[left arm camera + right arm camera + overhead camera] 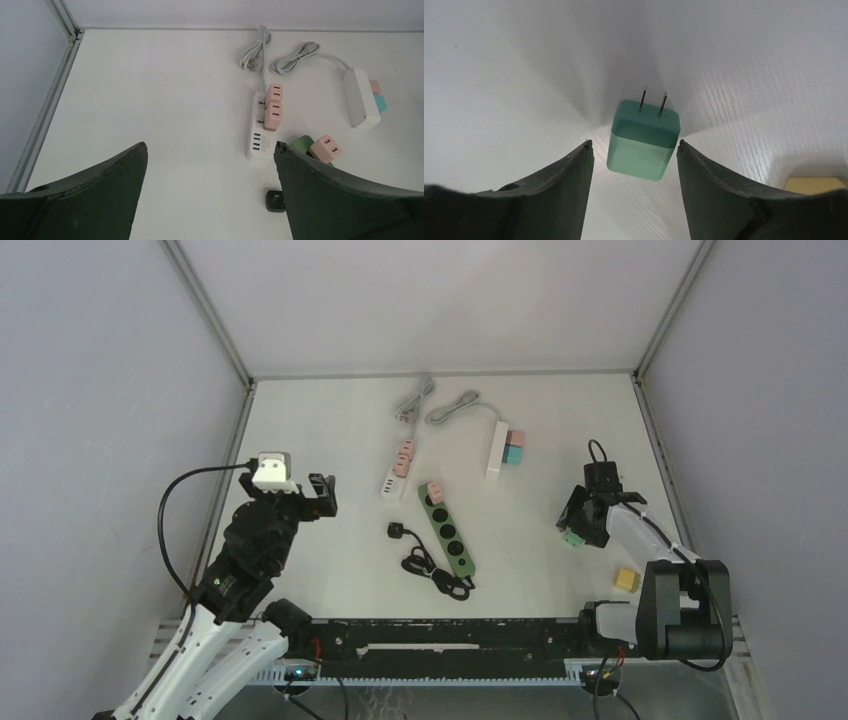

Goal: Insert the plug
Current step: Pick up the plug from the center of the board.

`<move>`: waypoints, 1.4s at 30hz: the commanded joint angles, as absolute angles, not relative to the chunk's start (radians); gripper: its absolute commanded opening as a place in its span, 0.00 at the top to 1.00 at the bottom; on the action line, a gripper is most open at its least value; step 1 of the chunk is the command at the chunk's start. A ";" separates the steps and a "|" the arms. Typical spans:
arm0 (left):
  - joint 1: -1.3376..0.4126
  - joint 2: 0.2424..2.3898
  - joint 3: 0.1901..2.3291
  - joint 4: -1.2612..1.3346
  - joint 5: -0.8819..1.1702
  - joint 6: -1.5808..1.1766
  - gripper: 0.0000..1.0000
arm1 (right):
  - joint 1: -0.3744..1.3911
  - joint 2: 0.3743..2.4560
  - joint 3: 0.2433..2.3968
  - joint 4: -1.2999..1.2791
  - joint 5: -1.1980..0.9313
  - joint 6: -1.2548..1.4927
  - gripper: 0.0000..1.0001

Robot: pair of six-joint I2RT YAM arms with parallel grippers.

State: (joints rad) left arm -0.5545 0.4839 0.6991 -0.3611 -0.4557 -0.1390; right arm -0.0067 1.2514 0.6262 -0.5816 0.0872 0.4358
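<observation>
Your right gripper (634, 146) is straddling the teal two-prong plug (644, 137) lying on the table (499, 75), well apart from the green power strip (450, 532), jaws spread and not clamping it, so you are facing the grasp, carry and insertion.

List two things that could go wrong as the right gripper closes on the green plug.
1. The green plug sits off-centre between the fingers of the right gripper, nearer one, so closing may shove or twist it.
2. A skewed grip would tilt its prongs, making them likely to jam on insertion.
</observation>
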 commanded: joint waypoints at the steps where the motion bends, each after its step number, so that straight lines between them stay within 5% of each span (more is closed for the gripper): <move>1: -0.560 0.487 0.679 -0.327 -0.434 -0.130 0.00 | -0.003 1.271 0.672 -0.582 0.119 0.458 0.32; 11: -0.558 0.498 0.678 -0.331 -0.447 -0.127 0.00 | 0.003 1.305 0.681 -0.594 0.124 0.461 0.37; 26: -0.559 0.576 0.746 -0.368 -0.386 -0.211 0.00 | 0.132 1.169 0.716 -0.622 0.132 0.403 0.58; 42: -0.559 0.707 0.788 -0.373 -0.074 -0.356 0.00 | 0.419 1.025 0.896 -0.681 0.025 0.240 0.59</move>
